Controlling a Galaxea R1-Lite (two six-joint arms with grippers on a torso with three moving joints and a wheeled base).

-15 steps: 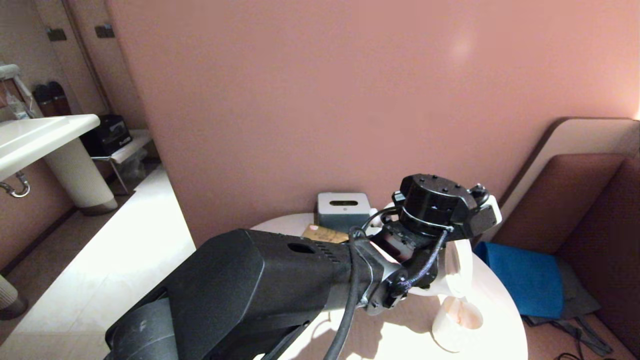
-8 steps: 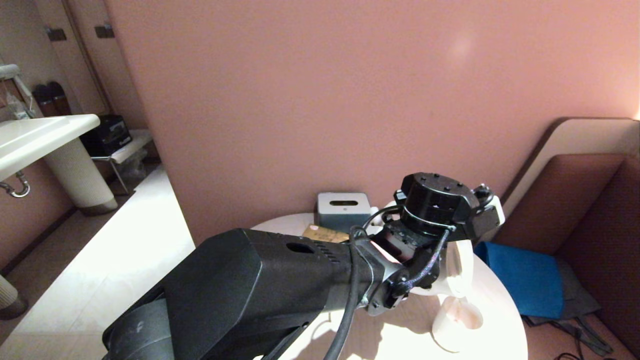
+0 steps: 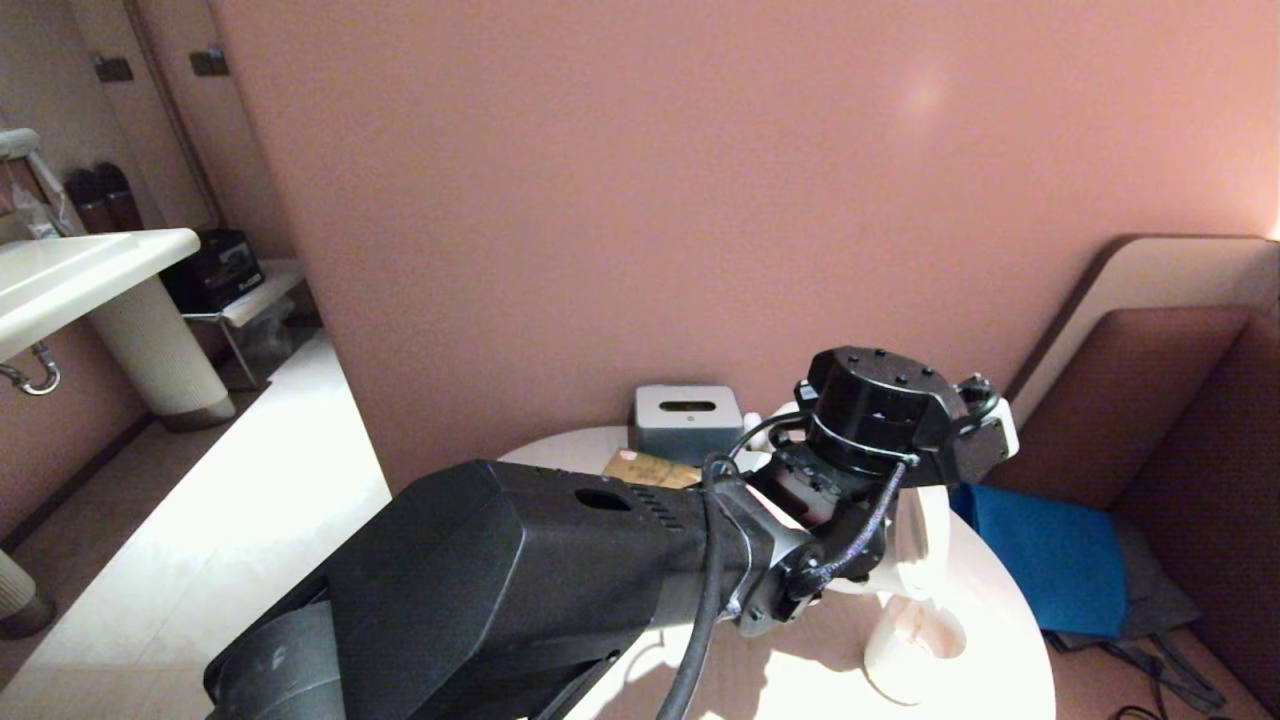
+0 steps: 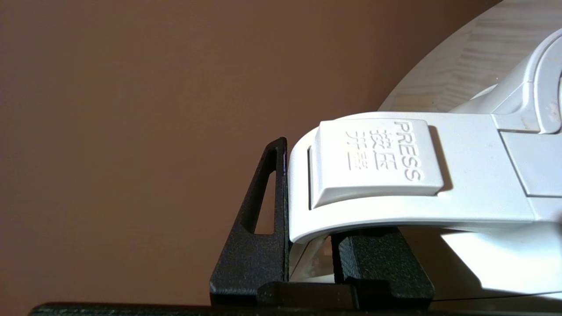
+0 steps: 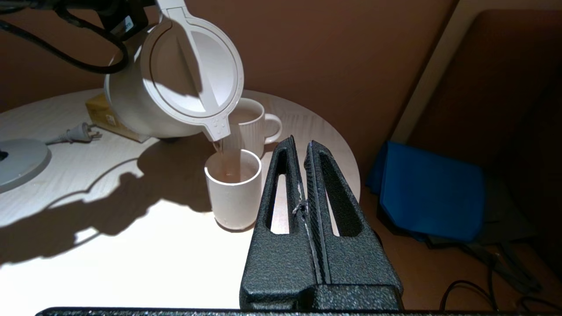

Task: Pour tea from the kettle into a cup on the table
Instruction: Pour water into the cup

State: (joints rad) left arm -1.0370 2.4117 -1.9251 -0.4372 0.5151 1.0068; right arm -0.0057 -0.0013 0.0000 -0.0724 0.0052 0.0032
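Kettle (image 5: 175, 83) tilted in left claw (image 4: 307, 245), tea streaming into cup (image 5: 232, 193)

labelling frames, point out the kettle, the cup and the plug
kettle (image 5: 193, 79): right wrist view, on its round lid
cup (image 5: 235, 197): right wrist view, on its outer wall
plug (image 5: 81, 131): right wrist view, on its body

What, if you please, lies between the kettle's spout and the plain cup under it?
In the right wrist view, a thin stream of tea runs from the tilted kettle into the cup; nothing else lies between them.
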